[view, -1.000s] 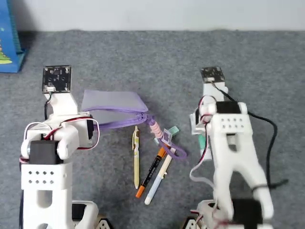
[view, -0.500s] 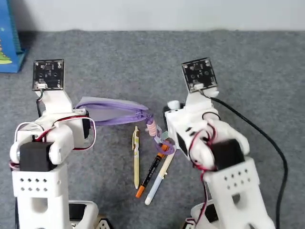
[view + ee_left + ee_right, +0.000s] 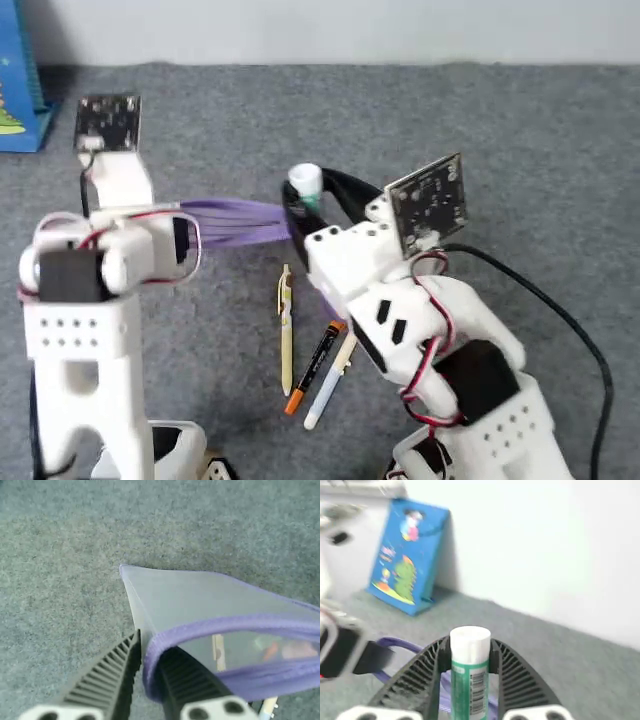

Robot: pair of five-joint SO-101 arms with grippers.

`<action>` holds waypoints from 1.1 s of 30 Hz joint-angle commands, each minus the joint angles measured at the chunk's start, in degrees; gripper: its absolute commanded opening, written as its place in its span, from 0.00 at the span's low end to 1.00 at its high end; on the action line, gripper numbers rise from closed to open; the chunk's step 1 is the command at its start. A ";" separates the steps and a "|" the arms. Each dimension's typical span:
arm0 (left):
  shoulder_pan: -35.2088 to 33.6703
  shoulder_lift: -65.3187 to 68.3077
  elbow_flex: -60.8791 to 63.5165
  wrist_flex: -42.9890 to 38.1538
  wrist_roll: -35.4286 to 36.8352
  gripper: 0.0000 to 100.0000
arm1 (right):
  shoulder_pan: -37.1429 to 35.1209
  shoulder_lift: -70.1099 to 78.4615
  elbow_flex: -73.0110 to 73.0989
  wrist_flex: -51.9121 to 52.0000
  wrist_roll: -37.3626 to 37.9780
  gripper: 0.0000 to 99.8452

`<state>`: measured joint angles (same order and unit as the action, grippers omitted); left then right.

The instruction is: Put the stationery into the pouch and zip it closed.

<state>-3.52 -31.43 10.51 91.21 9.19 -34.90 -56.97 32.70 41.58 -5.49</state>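
Both of my grippers are loaded. My left gripper (image 3: 148, 647) has its ribbed fingers (image 3: 117, 667) pressed together on the purple-trimmed rim of the pouch (image 3: 200, 600), pinching it at one end of the mouth. From above, the pouch (image 3: 235, 222) reads as a narrow purple band turned nearly edge-on, running from my left arm toward the middle of the table (image 3: 560, 150). I cannot tell whether its bottom corner touches the grey felt.

My right gripper (image 3: 470, 650) is clamped on a glue stick (image 3: 469, 677), which stands upright between the fingers with its white cap uppermost and its green label below. In the high view the glue stick (image 3: 305, 183) sits just beside the open end of the pouch, on the side toward the table's far edge.

Three pens lie on the felt nearer the front edge, below the pouch's mouth. The cream pen (image 3: 286, 335) lies almost square to the front edge, its upper tip near the purple band. The black pen (image 3: 318, 362), orange at its lower end, and the white pen (image 3: 332, 382) slant side by side, partly under my right arm.

A blue carton (image 3: 15, 90) stands at the far left corner, against the white wall (image 3: 545, 540). Grey felt stretches from my right arm to the right edge, and a wide strip runs between the pouch and the far edge.
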 commanded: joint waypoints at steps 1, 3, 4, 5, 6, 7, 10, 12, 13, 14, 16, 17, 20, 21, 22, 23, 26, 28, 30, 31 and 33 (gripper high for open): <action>0.09 2.64 -4.79 0.70 -0.62 0.01 | -0.66 -1.27 3.16 -11.03 -0.53 0.01; 0.18 2.46 -4.70 0.62 -0.62 0.01 | -0.75 -1.27 6.42 -17.71 -0.53 0.01; 0.18 2.46 -4.70 0.62 -0.62 0.01 | -0.75 -1.27 8.00 -21.23 -0.62 0.01; 0.18 2.46 -4.70 0.62 -0.62 0.01 | -0.75 -1.27 9.58 -24.48 -0.62 0.01; 0.18 2.55 -4.62 0.62 -0.62 0.01 | -0.75 -1.27 11.16 -28.18 -0.62 0.01; 0.18 2.64 -4.62 0.62 -0.62 0.01 | -0.92 -1.27 12.84 -31.78 -0.62 0.01; 0.18 2.64 -4.62 0.62 -0.62 0.01 | -3.30 -1.19 17.05 -40.13 -0.35 0.01; 0.18 2.64 -4.62 0.62 -0.53 0.01 | -5.32 -0.75 19.34 -44.18 -0.35 0.01; 0.18 2.64 -4.62 0.62 -0.53 0.01 | -6.20 -0.66 20.48 -46.29 -0.35 0.01; 0.18 2.64 -4.62 0.62 -0.53 0.01 | -6.81 -0.66 21.36 -48.22 -0.35 0.01; 0.18 2.64 -4.62 0.62 -0.53 0.01 | -7.34 -0.66 22.68 -51.56 -0.35 0.01; 0.18 2.64 -4.62 0.62 -0.53 0.01 | -7.34 -0.57 23.12 -52.44 -0.53 0.01; 0.18 2.64 -4.62 0.62 -0.53 0.01 | -7.96 0.84 24.26 -53.41 -0.70 0.01; 0.18 2.64 -4.62 0.70 -0.53 0.01 | -7.96 1.98 24.44 -53.41 -0.70 0.01; 0.18 2.64 -4.62 0.70 -0.44 0.01 | -7.96 3.21 24.44 -53.49 -0.70 0.01; 0.18 2.64 -4.62 0.70 -0.44 0.01 | -7.96 4.62 24.44 -54.46 -0.70 0.01; 0.18 2.64 -4.53 0.97 -0.44 0.01 | -7.78 9.54 24.62 -60.26 -0.62 0.01; 0.18 2.64 -4.44 0.97 -0.44 0.01 | -7.78 12.79 24.62 -64.57 -0.35 0.01; 0.09 2.46 -3.56 0.62 -0.44 0.01 | -7.60 15.43 24.62 -68.18 -0.26 0.01; 0.00 2.46 -3.12 0.44 -0.44 0.01 | -7.52 16.48 24.62 -69.32 -0.26 0.01; -1.14 2.46 -1.80 -0.70 -0.44 0.01 | -7.25 18.59 24.62 -70.29 -0.26 0.01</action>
<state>-3.60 -29.14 9.10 91.65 9.19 -42.55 -40.35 57.76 -25.67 -5.67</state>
